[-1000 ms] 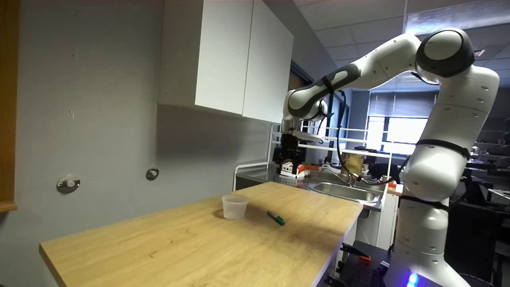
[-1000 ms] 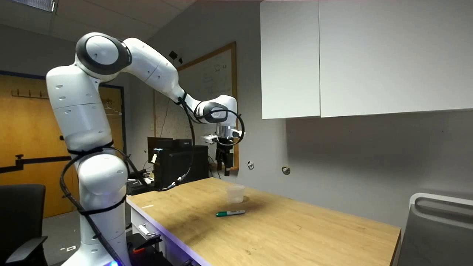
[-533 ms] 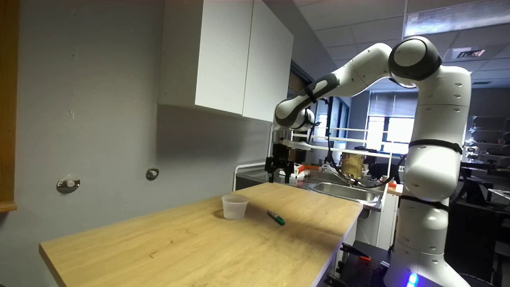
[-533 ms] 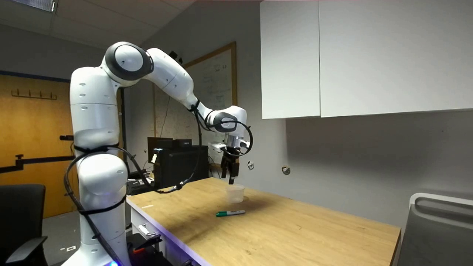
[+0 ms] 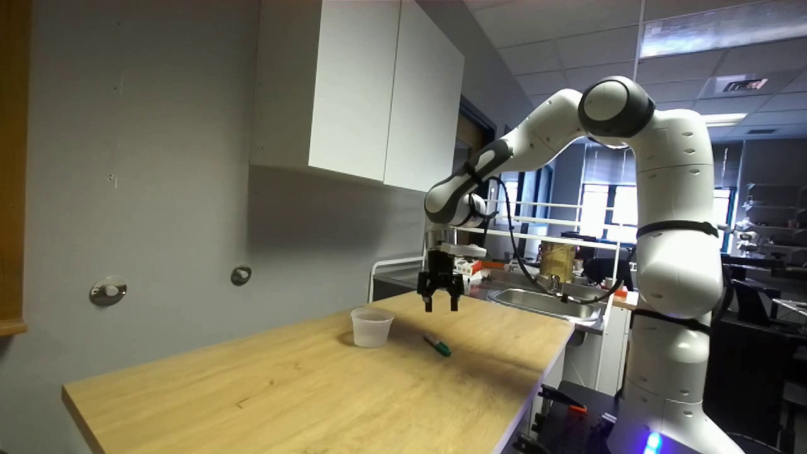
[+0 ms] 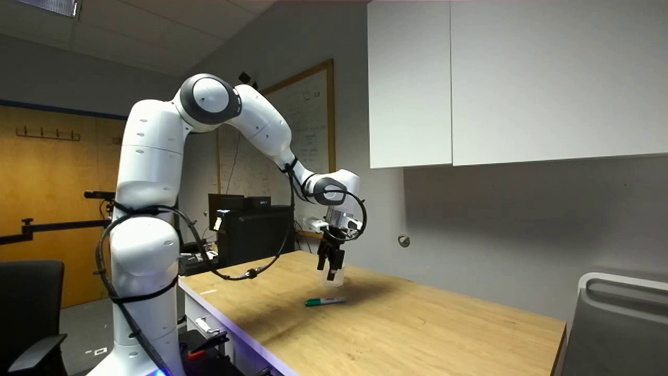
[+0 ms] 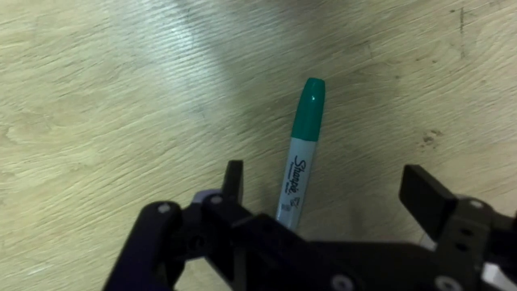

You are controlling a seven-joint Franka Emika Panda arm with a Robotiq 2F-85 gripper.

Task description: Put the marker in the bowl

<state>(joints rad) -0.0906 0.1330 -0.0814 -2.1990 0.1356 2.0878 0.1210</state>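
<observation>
plainly, 1 translucent bowl (image 5: 372, 330) stands upright, the marker (image 7: 302, 157) outside it beneath a gripper (image 5: 441, 306) spread wide.

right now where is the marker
In an exterior view, the marker lies on the tabletop to the right of the bowl, not touching it, below the open gripper.

Wooden tabletop (image 5: 252, 391): green-capped marker (image 7: 302, 153); bowl (image 5: 371, 329) near, seemingly translucent.

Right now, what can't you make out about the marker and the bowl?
Marker, back end: behind the gripper, wrist view.
Marker, lettering: too small to read in both exterior views.
Bowl, part of it: behind the gripper in an exterior view.
Bowl, inside bottom: behind its own side in both exterior views.
</observation>
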